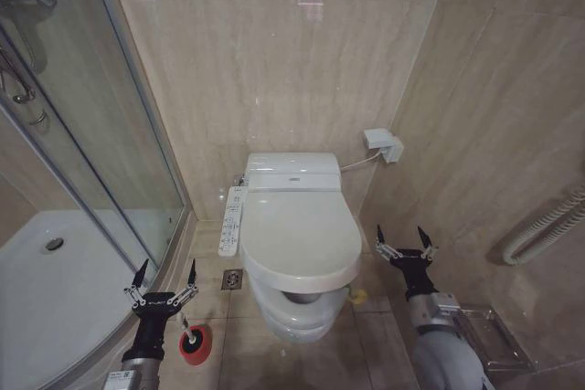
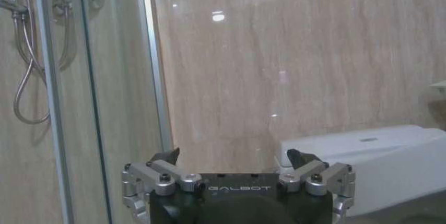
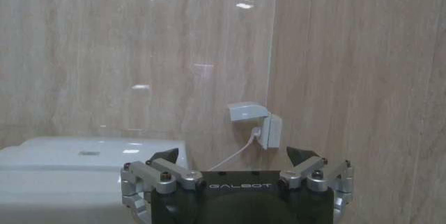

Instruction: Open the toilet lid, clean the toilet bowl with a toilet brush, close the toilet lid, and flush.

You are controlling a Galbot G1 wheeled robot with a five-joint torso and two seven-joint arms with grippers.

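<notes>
Right now the big smooth shiny white plastic toilet lid [image 1: 297, 230] is down flat, covering the long white ceramic toilet bowl [image 1: 297, 312] that sits against the tan tiled wall [image 1: 292, 52]. I think nothing in the job is done yet.

On the floor, left of the bowl, I see the round red cup holder [image 1: 195, 345]. The thin toilet brush must stand in it, but my left arm hides most of it, so I cannot make it out.

My left gripper [image 1: 164, 277] hangs in the air just above that red cup, fingers spread wide, holding nothing. My right gripper [image 1: 405, 245] hangs just beside the right edge of the lid, also spread wide and holding nothing.

What could go wrong? The lid looks slick, so a finger could slip off its edge and let it drop with a bang. The curved glass shower door [image 1: 101, 134] is close to my left arm, and a wide swing could hit it. The white wall socket [image 1: 384, 144] and its cord sit near my right side too.

I can read "GALBOT" on both grippers in the wrist views.
</notes>
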